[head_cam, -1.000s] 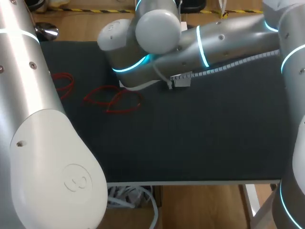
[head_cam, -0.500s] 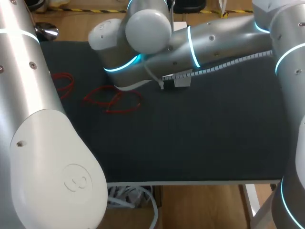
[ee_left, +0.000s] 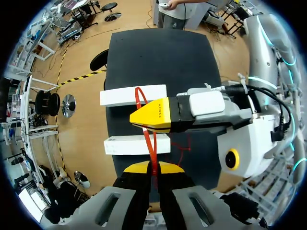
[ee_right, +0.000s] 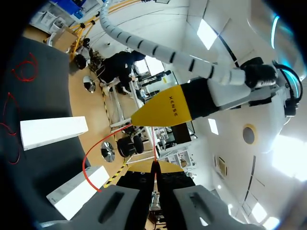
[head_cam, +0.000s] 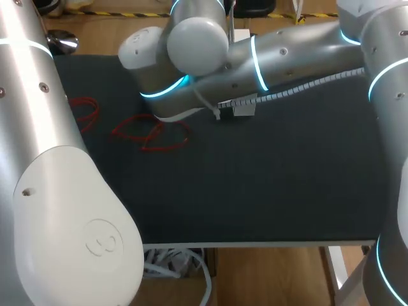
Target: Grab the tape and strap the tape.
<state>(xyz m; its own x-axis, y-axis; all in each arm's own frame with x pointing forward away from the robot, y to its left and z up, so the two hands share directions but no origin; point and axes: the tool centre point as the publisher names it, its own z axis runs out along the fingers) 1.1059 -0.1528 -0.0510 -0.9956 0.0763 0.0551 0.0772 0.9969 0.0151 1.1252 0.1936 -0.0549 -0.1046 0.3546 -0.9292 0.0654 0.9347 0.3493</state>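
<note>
Left claw (ee_left: 153, 168): clenched on thin red elastic band (ee_left: 149, 147), held above dark table (ee_left: 158, 52).
Right claw (ee_right: 154, 167): pinching the same band.
Step tip: likely stretch the loop wide and evenly, then lower it over white rectangular block (ee_left: 122, 144).

Two blocks (ee_left: 133, 95) lay apart on the tabletop (ee_left: 163, 52). Tape (ee_left: 148, 143) ran between left pincer (ee_left: 153, 167) and right pincer (ee_right: 154, 166), above them. Loops (head_cam: 153, 135) lay on tabletop's left.
</note>
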